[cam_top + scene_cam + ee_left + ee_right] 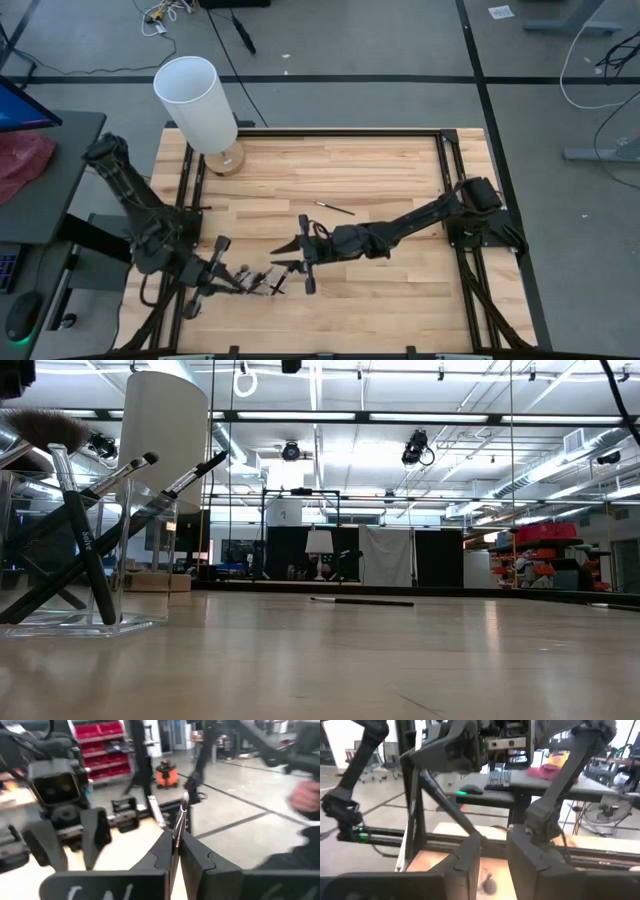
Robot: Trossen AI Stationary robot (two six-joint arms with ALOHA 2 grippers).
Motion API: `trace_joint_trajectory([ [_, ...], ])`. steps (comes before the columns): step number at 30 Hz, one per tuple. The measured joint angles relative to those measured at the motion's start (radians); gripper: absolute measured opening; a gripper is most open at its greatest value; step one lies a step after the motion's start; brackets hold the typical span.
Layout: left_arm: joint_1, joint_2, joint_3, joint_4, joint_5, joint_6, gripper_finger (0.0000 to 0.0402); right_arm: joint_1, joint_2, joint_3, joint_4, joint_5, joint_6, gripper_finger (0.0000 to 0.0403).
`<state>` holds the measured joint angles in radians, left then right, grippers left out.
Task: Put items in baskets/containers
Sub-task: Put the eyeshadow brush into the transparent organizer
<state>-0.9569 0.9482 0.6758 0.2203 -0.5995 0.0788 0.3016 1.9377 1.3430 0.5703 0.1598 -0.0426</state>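
Observation:
A clear container (90, 575) stands near the table's near edge, close to its left side, and several dark brushes (85, 550) lean inside it. In the high view they show as a small dark cluster (270, 282). One more brush (335, 208) lies flat on the wood mid-table, and the low view shows it too (362, 601). My left gripper (238, 279) sits just left of the container and is shut on a slender brush. My right gripper (297, 265) hovers open just right of the container, touching nothing. Its fingers show apart in its wrist view (492, 845). My left gripper (175, 839) pinches a slender brush between its two fingers. The thin handle with its silver section (178, 822) sticks out past the fingertips. The fingers point toward the table's right, at the container. Whether the brush's far end rests on anything, I cannot tell.
A tall white cylinder on a round wooden base (200, 105) stands at the table's far left corner. Dark frame rails (445, 180) run along the table's left and right sides. Bare wood stretches across the middle and the right half.

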Motion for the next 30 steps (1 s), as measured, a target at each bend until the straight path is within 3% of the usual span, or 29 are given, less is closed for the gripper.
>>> trace_joint_trajectory([
  [4,-0.047,-0.002,0.020,-0.079,0.001,-0.093,0.0018,0.009,-0.008,0.000,-0.011,0.013,-0.002,0.0099],
  [9,-0.055,-0.002,-0.045,-0.092,-0.033,-0.257,0.0025,0.009,-0.004,0.000,-0.011,0.015,0.008,0.0092],
  [15,0.018,-0.002,-0.142,-0.028,-0.081,-0.303,0.0018,0.025,-0.006,-0.001,-0.013,0.014,-0.018,0.0085],
  [21,0.202,-0.002,-0.240,0.128,0.110,-0.304,0.0022,0.066,-0.038,-0.002,-0.008,0.103,-0.091,0.0084],
  [27,0.356,0.002,-0.285,0.128,0.265,-0.365,0.0020,0.079,-0.039,-0.002,-0.011,0.120,-0.101,0.0084],
  [30,0.388,0.002,-0.300,0.127,0.289,-0.388,0.0025,0.079,-0.039,-0.002,-0.022,0.121,-0.092,0.0084],
])
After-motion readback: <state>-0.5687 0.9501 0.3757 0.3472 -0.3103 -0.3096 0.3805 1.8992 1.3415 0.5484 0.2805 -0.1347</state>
